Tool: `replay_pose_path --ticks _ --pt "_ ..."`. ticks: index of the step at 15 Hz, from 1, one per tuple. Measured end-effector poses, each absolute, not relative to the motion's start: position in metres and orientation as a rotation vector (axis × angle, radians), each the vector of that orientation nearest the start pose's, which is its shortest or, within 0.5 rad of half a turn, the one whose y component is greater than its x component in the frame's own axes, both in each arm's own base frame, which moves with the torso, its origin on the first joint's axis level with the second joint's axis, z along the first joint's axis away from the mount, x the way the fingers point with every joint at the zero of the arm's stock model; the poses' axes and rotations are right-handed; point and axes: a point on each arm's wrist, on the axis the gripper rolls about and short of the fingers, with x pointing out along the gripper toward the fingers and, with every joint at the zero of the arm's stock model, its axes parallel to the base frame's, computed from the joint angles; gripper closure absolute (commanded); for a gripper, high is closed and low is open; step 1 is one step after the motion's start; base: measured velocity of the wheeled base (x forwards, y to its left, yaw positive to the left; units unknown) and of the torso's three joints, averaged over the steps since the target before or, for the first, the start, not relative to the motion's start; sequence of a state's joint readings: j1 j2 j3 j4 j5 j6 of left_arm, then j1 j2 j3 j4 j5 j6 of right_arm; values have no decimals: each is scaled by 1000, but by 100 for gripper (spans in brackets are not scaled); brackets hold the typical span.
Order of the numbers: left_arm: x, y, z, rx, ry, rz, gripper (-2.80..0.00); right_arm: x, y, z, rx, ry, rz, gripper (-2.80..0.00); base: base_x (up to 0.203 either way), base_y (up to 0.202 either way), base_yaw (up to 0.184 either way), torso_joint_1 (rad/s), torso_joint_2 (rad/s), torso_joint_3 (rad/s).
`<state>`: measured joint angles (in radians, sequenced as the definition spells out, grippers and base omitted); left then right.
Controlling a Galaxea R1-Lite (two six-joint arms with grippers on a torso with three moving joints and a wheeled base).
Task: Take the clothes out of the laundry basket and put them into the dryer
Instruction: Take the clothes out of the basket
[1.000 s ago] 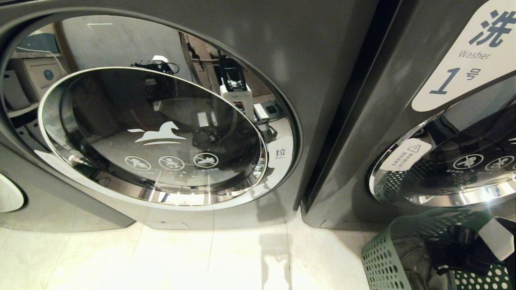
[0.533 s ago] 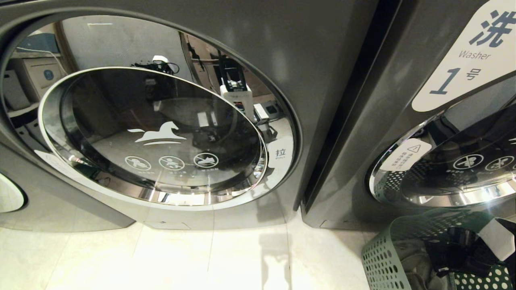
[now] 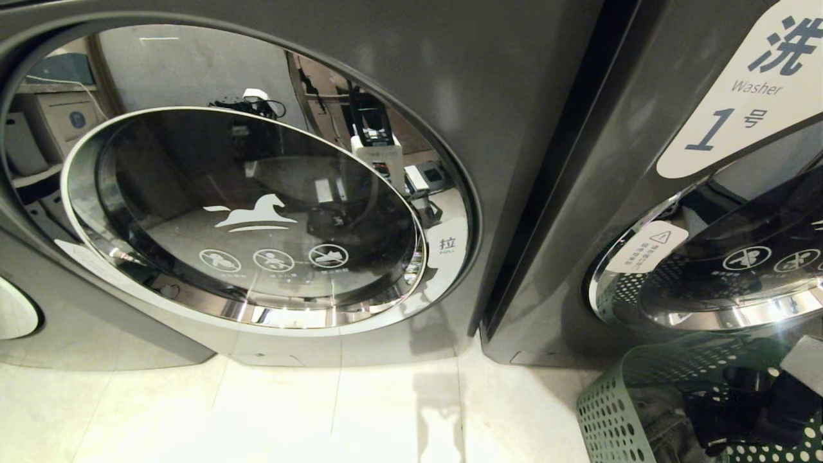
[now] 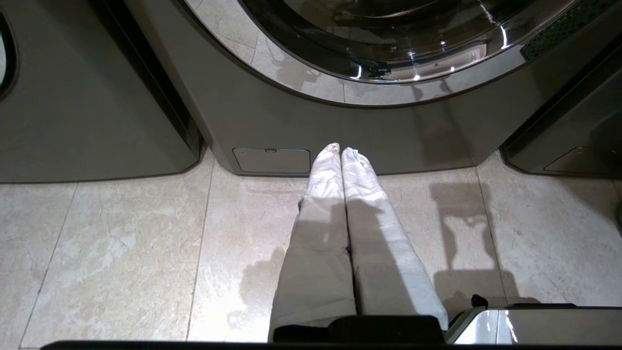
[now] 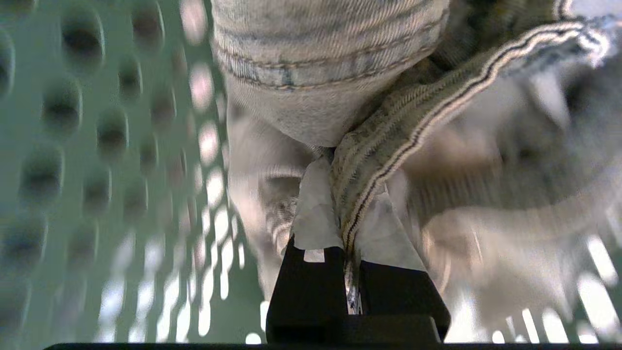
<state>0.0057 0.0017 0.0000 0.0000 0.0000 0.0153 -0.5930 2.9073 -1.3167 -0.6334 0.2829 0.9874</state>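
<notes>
Right gripper (image 5: 351, 228) inside basket (image 5: 87, 146), jaws pinched on denim seam (image 5: 388, 146): thin edge gives firm hold for lifting. Left gripper (image 4: 341, 151) parked over floor, jaws together, empty. Dryer door (image 3: 257, 212) shut.

Laundry basket (image 3: 617, 411) was cut off at frame corner; clothes (image 5: 330, 73) behind right tool (image 5: 352, 218) were blurred.

A dark grey washer (image 3: 578, 193) stands on a pale tiled floor (image 3: 289, 411). High on the washer's front is a white sign (image 3: 752, 90) with Chinese characters, "Washer" and the number 1. Below the sign is the washer's round, chrome-rimmed glass door (image 3: 739, 283), with a small white warning sticker (image 3: 646, 246) at its left edge and white pictograms on the glass
</notes>
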Motion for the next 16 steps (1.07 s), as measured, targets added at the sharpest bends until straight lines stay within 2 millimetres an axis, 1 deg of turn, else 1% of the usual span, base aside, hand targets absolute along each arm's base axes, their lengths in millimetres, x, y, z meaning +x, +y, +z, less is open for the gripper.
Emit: replay_pose_path --ticks 3,5,7,10,12,14,16 --pt "-23 0 76 15 2 6 0 323 -209 -157 1341 772 -720 0 0 0 0 0 0 0" --pt "-23 0 76 15 2 6 0 301 -195 -129 1327 822 -711 0 0 0 0 0 0 0" --pt "-23 0 76 15 2 6 0 279 -185 -98 1294 839 -696 0 0 0 0 0 0 0" --pt "-23 0 76 15 2 6 0 251 -172 -47 1231 805 -666 0 0 0 0 0 0 0" --pt "-23 0 76 15 2 6 0 230 -160 -16 1169 774 -643 0 0 0 0 0 0 0" --pt "-23 0 76 15 2 5 0 209 -146 12 1073 733 -660 0 0 0 0 0 0 0" --pt "-23 0 76 15 2 6 0 187 -134 35 958 676 -727 0 0 0 0 0 0 0"
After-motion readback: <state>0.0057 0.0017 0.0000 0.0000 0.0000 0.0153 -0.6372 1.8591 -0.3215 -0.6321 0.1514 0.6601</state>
